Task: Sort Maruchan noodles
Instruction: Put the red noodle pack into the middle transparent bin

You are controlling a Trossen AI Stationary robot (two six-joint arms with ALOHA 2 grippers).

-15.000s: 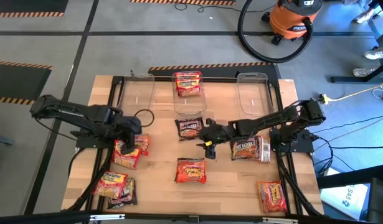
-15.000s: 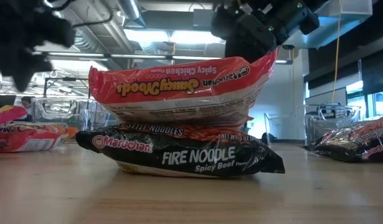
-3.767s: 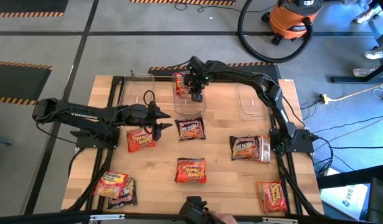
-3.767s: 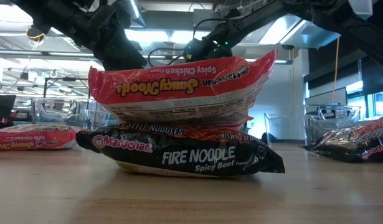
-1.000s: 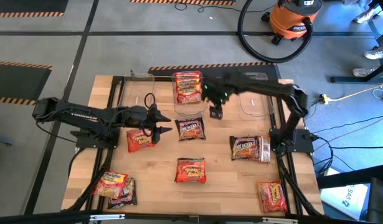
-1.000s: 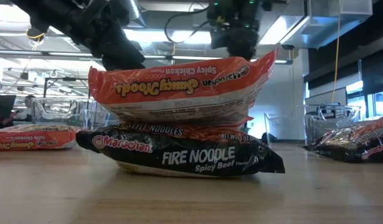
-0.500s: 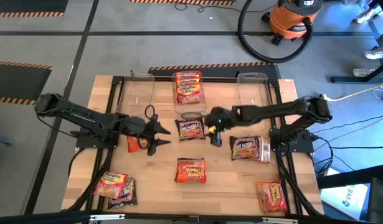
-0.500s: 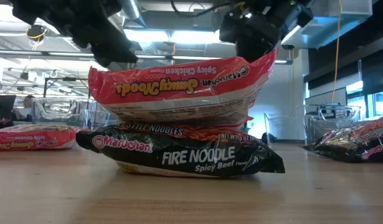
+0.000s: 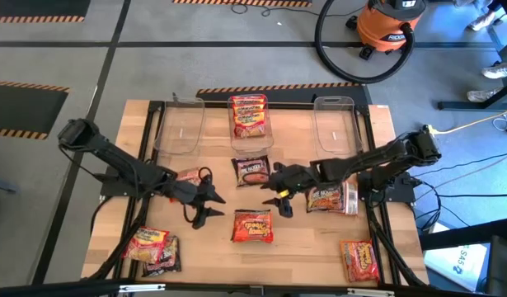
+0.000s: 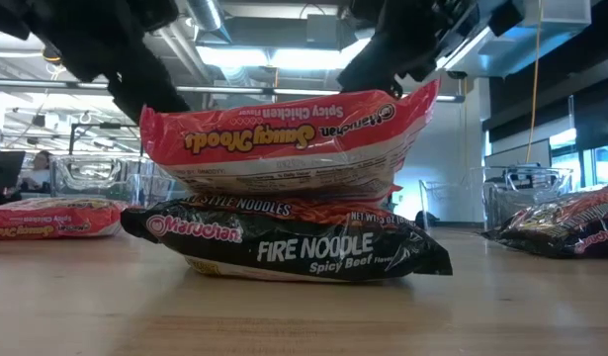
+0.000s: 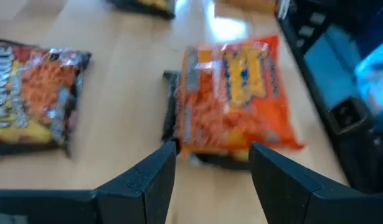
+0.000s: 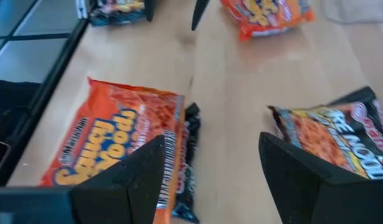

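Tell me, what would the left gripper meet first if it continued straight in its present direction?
Probably the orange packet lying on a dark packet. The open left gripper points right at it, and nothing else shows between; the depth is unclear.

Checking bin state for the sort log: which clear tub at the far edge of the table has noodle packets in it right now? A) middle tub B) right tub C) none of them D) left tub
A: in the high view the middle tub holds red packets, while the left tub and right tub show only bare clear plastic.
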